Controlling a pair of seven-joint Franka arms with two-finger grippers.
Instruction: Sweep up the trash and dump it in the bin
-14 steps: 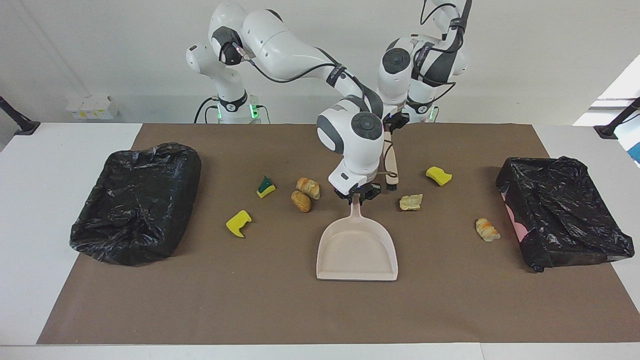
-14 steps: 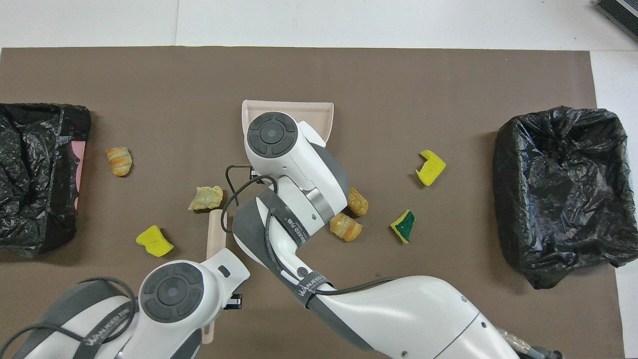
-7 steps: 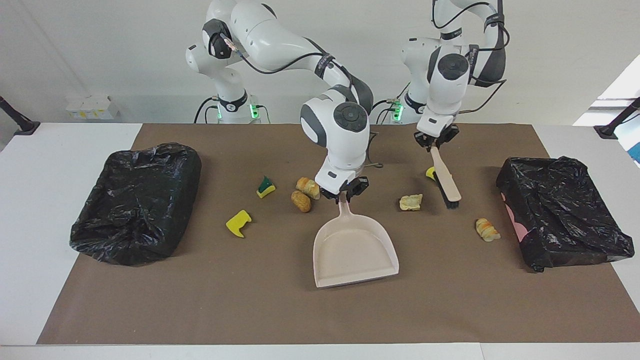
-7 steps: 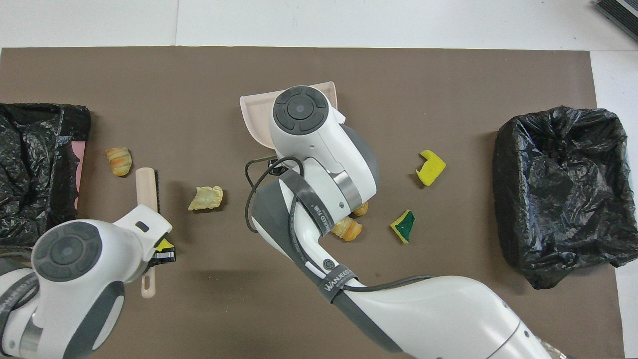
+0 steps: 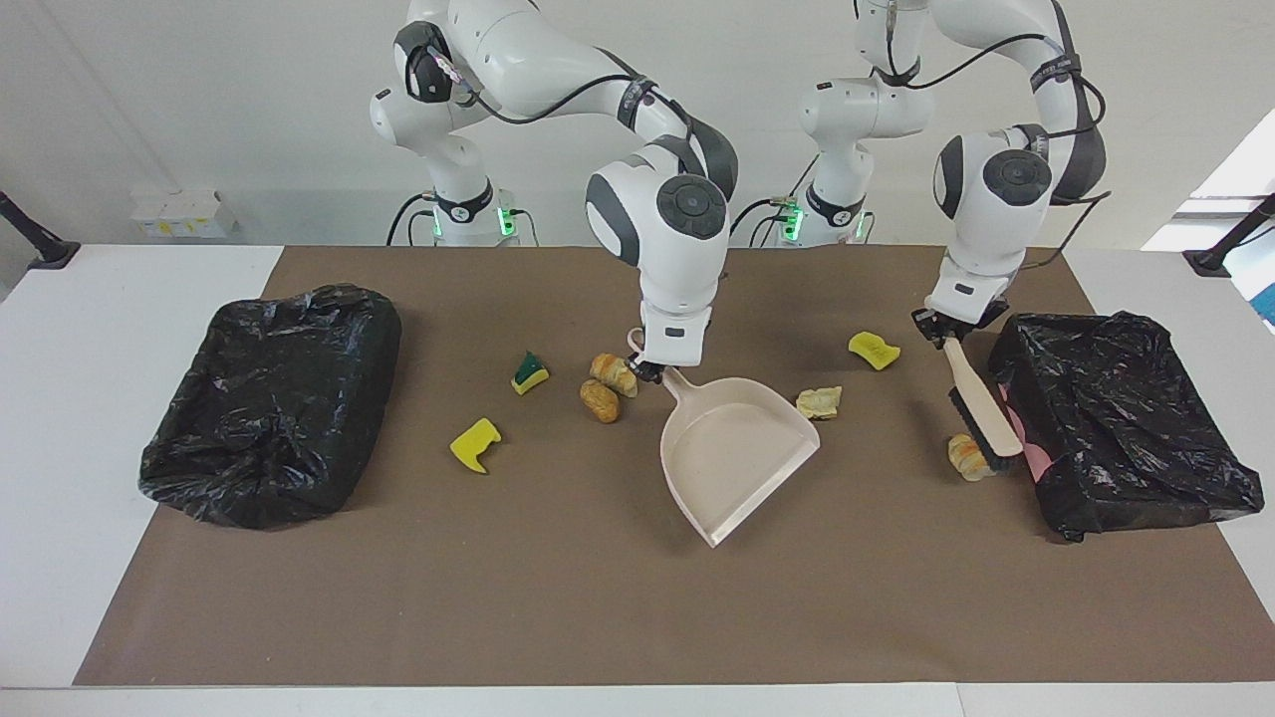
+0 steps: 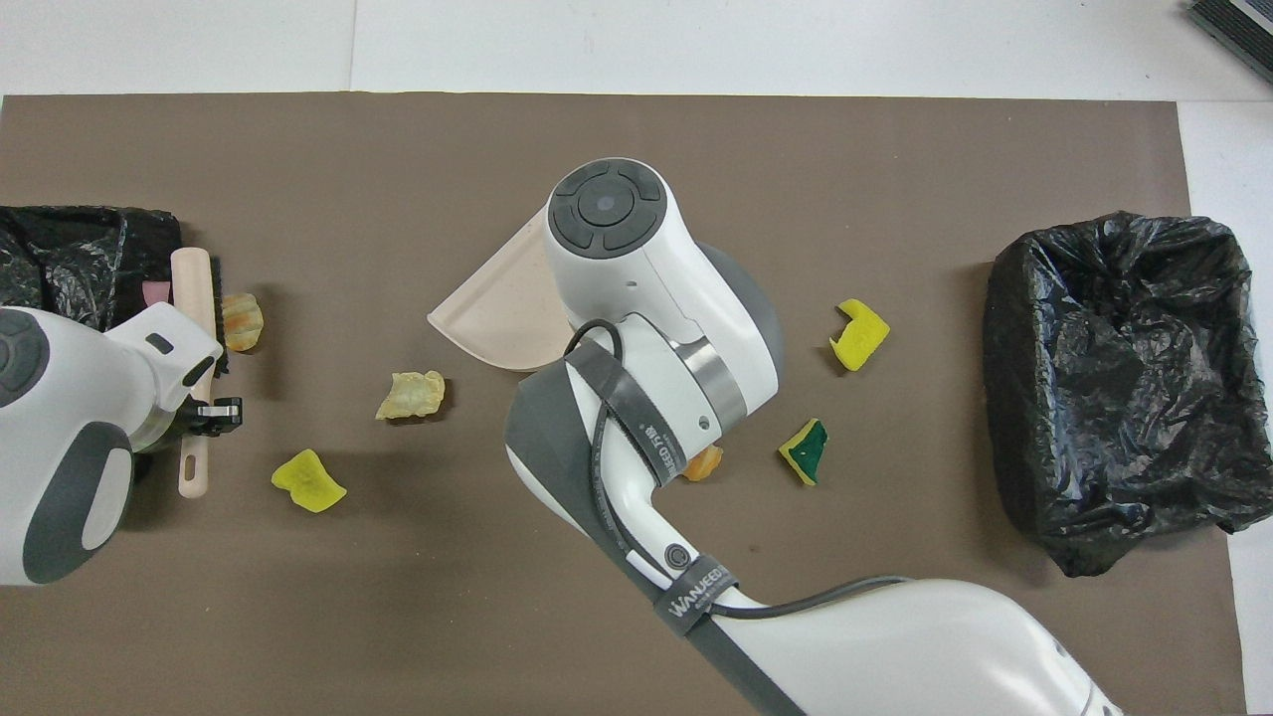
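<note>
While clamped on the brush (image 5: 981,408) handle, left gripper (image 5: 946,337) sets bristles beside a croissant lump (image 5: 967,456) by the black-lined bin (image 5: 1116,418). Right gripper (image 5: 652,370), shut on the dustpan (image 5: 732,453) handle, holds it mid-mat; seven scraps lie scattered around.

One brand reads — "WANJEED" (white letters) — on the right arm's strap (image 6: 693,603).

White wall (image 5: 199,100), white table (image 5: 80,398), brown mat (image 5: 598,617), bright window (image 5: 1235,189) at edge.
</note>
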